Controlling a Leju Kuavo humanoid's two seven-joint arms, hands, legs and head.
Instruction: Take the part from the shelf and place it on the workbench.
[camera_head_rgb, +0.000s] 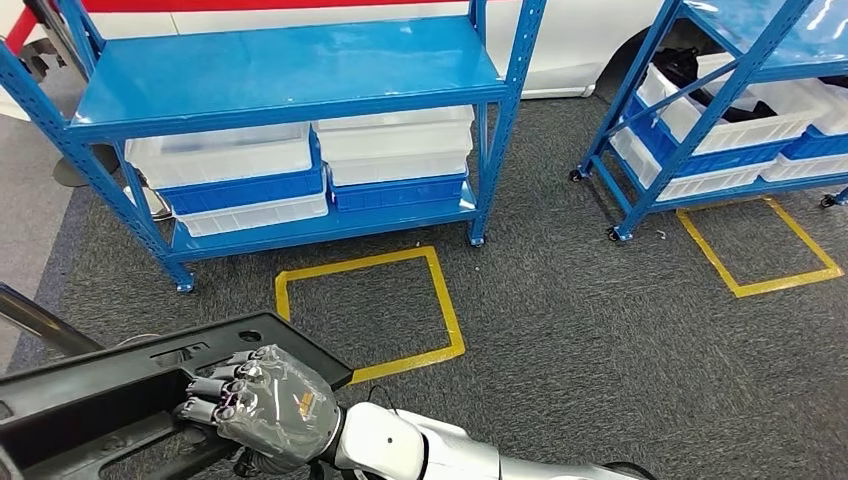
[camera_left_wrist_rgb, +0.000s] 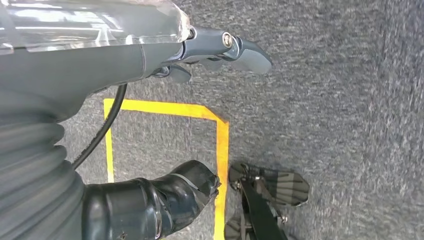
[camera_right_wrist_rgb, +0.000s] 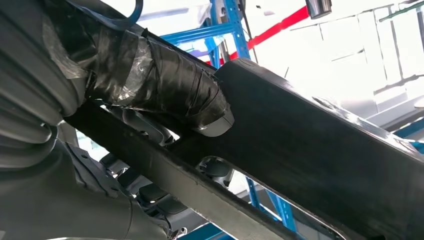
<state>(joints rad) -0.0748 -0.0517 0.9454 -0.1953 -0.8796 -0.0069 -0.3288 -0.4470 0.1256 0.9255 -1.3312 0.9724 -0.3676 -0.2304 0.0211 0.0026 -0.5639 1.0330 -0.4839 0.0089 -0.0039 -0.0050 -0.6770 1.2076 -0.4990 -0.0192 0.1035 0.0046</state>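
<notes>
Near the robot, the right hand holds the long black part low on the left. Its fingers curl over the part's top, and the thumb presses the other side. The left hand hangs over the carpet, fingers loosely bent, holding nothing. Farther off stands the blue shelf with bins.

A warehouse: blue steel shelving, plastic bins, floor tape.

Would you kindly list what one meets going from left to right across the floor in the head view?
Black part held by the right hand → near yellow floor square → left blue shelf's right leg → right blue shelf → far yellow floor square.
</notes>
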